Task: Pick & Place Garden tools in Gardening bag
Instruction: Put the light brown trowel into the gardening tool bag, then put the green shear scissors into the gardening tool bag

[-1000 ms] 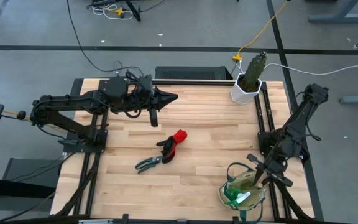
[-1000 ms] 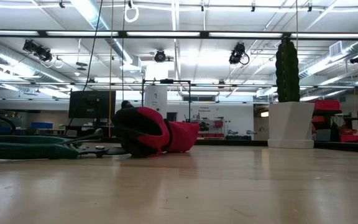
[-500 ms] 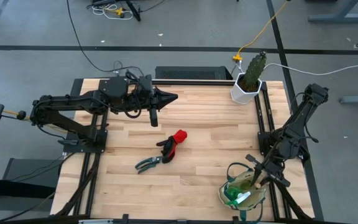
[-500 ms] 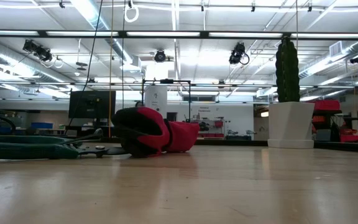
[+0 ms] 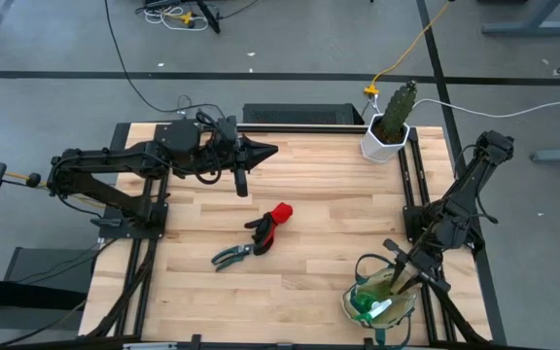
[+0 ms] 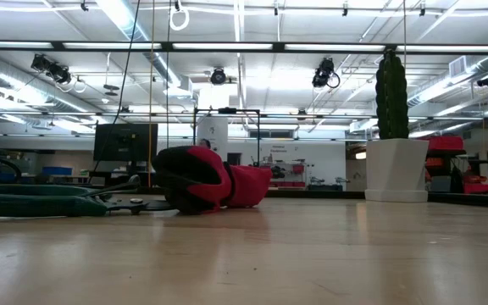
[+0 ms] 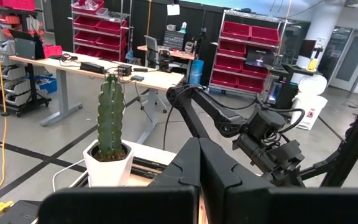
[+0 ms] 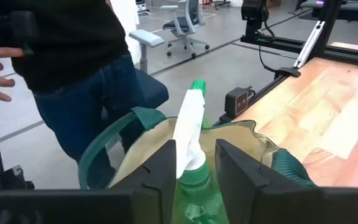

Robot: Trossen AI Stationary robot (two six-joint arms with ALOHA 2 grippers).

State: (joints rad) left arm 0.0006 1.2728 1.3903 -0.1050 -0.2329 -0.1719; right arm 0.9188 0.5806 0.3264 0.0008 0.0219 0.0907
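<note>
Right gripper (image 8: 194, 168): your fingers spread beside spray bottle (image 8: 188, 134) in gardening bag (image 5: 382, 297) | left gripper (image 5: 270, 151): fingers pressed together, empty, at table's far edge

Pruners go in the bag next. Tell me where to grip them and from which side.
Grip the pruners across their two dark handles, coming straight down from above. They lie flat on the table, handles toward the left arm's side, blades pointing at the red-and-black gloves close by, so the handle end is probably clearer.
</note>
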